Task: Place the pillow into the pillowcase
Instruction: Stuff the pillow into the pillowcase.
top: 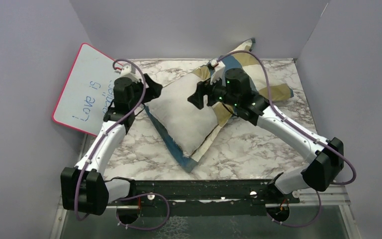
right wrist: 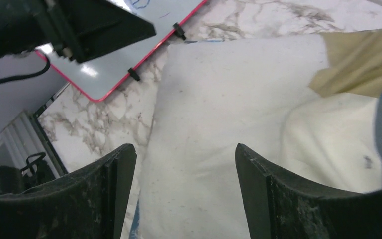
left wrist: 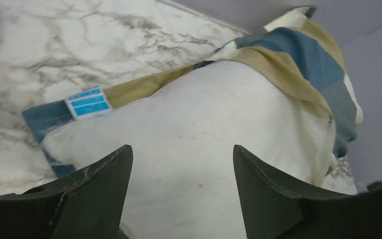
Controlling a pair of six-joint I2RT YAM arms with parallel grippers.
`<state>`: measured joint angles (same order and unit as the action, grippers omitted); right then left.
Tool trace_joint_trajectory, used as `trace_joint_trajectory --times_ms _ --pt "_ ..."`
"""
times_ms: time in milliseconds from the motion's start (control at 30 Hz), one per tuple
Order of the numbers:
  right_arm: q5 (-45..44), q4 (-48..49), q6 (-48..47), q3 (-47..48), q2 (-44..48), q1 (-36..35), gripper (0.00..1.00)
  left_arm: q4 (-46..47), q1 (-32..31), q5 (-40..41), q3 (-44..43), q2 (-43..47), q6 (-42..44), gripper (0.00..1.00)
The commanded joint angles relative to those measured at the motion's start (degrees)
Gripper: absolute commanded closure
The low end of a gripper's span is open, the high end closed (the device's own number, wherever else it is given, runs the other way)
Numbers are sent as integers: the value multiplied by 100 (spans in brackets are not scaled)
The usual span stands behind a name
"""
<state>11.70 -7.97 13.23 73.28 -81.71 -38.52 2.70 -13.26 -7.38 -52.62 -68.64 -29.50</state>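
Note:
The white pillow (top: pixel 184 112) lies slantwise on the marble table, its far right end inside the checked blue, tan and cream pillowcase (top: pixel 251 62). Its near left part is bare and rests on the case's lower layer. In the left wrist view the pillow (left wrist: pixel 194 124) has its blue tag (left wrist: pixel 87 102) at a corner, with the pillowcase (left wrist: pixel 303 55) bunched over the far end. My left gripper (top: pixel 150 89) (left wrist: pixel 181 149) hovers open over the pillow's left edge. My right gripper (top: pixel 199 94) (right wrist: pixel 184 148) stands open above the pillow (right wrist: pixel 219 99), beside the pillowcase (right wrist: pixel 358 64) rim. Neither holds anything.
A pink-rimmed whiteboard (top: pixel 82 89) (right wrist: pixel 129 45) with handwriting leans at the back left, close behind my left arm. Grey walls close in the table (top: pixel 258 144) on three sides. The pillowcase's far corner climbs the back wall.

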Motion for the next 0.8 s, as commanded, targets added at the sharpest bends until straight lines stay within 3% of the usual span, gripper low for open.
trace_joint_trajectory --times_ms 0,67,200,300,500,567,600,667,700,767 --pt "-291 -655 -706 386 -378 -616 23 -808 797 -755 247 59 -771 28" --pt "-384 -531 -1202 317 -521 -925 22 -857 997 -914 429 35 -911 29" --pt "-1623 -217 -2689 17 -987 -1722 15 -677 1262 -1328 843 -2 -1170 31" --pt "-2172 48 -3428 -175 -1479 -1941 2 -454 1273 -1484 1136 27 -1318 36" --pt "-3429 1079 -4382 -643 -2679 -2124 3 -534 1273 -1337 1421 3 -1269 40" --pt "-3723 1350 -4423 -666 -2989 -2115 17 -564 1273 -1316 1496 4 -1276 43" --pt "-3783 1502 -4342 -697 -3026 -2115 44 -591 1273 -1286 1526 29 -1290 45" --pt "-3738 1819 -4075 -785 -2905 -2080 88 -660 1273 -1160 1572 111 -1306 49" --pt "-3715 1888 -3901 -788 -2795 -2049 98 -710 1273 -1066 1585 169 -1345 52" --pt "-3443 1785 -3392 -720 -2488 -1932 100 -826 1273 -1063 1583 253 -1391 51"
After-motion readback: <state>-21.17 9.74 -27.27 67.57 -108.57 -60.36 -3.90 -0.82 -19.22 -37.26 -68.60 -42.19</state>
